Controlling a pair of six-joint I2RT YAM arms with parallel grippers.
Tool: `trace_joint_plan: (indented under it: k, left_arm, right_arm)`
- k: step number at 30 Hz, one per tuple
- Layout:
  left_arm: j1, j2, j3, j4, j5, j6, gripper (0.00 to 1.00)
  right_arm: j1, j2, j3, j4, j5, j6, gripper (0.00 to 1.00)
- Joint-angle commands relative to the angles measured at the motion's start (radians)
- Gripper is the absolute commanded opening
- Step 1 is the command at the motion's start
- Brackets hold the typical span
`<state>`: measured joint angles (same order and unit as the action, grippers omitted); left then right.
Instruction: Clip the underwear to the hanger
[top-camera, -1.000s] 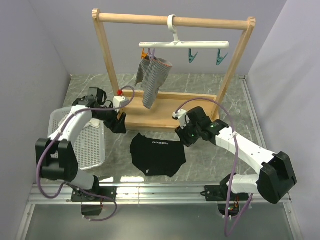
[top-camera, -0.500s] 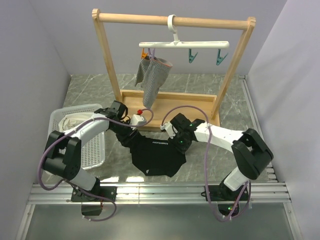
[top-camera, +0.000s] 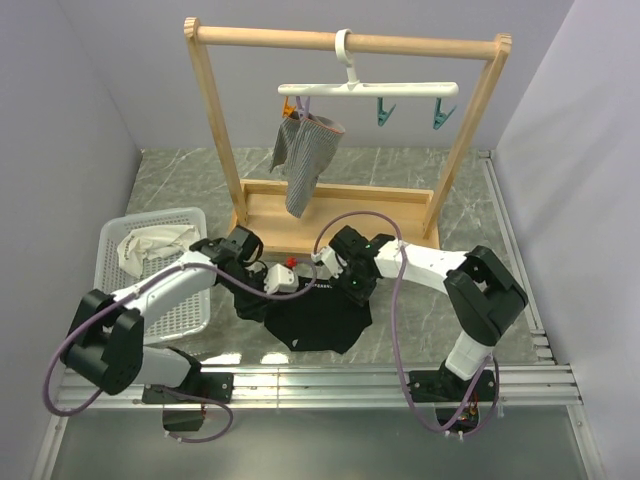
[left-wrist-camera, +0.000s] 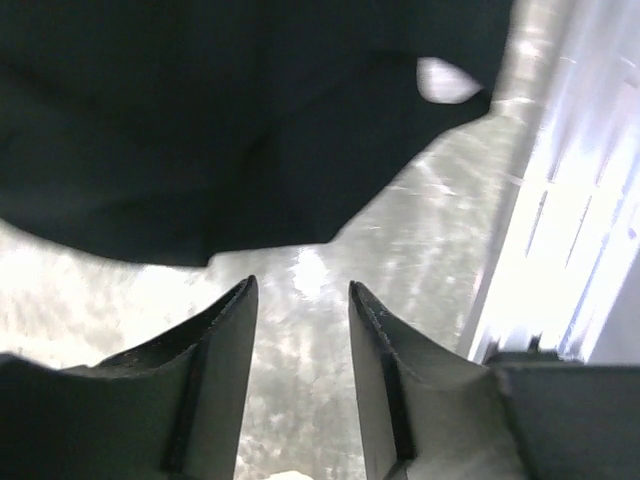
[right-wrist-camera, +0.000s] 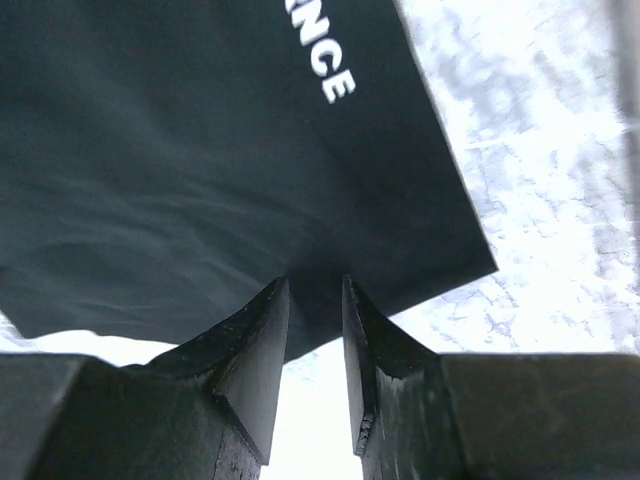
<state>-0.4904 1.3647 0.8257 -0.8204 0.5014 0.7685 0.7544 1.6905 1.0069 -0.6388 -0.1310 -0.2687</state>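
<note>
White basket (top-camera: 186, 312) holding cream cloth (top-camera: 150, 245), black underwear (top-camera: 315, 320) lying just beside it

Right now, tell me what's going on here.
Both arms are low over the black underwear lying flat on the table. The left end effector is open just short of its edge; the right end effector straddles another edge, grip unclear. The hanger holds only a grey garment.

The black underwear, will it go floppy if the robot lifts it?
Probably floppy: the underwear lies flat and creased on the table, like thin cloth. Lifted, it would likely droop like the grey garment hanging limp from the hanger.
</note>
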Motion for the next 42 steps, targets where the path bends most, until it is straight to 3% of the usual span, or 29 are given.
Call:
trace_joint_plan:
  k: [1, 8, 13, 17, 26, 42]
  left_arm:
    - [-0.043, -0.059, -0.040, -0.054, 0.092, 0.136, 0.45]
    - [-0.131, -0.089, -0.103, 0.078, 0.032, 0.176, 0.44]
    - [-0.168, -0.030, -0.088, 0.133, 0.037, 0.169, 0.44]
    - [-0.218, -0.004, -0.082, 0.155, 0.014, 0.163, 0.44]
    - [-0.301, 0.112, -0.028, -0.032, -0.026, 0.219, 0.56]
    - [-0.386, 0.045, 0.022, -0.260, 0.006, 0.256, 0.57]
  right_arm:
    - [-0.013, -0.038, 0.088, -0.009, -0.053, 0.061, 0.36]
    - [-0.018, -0.066, 0.165, 0.086, -0.197, 0.155, 0.37]
    - [0.003, 0.055, 0.228, 0.132, -0.294, 0.221, 0.36]
    - [0.037, 0.142, 0.246, 0.160, -0.286, 0.226, 0.36]
    - [0.034, 0.268, 0.292, 0.100, -0.211, 0.230, 0.35]
    - [0.016, 0.258, 0.245, 0.080, -0.170, 0.229, 0.35]
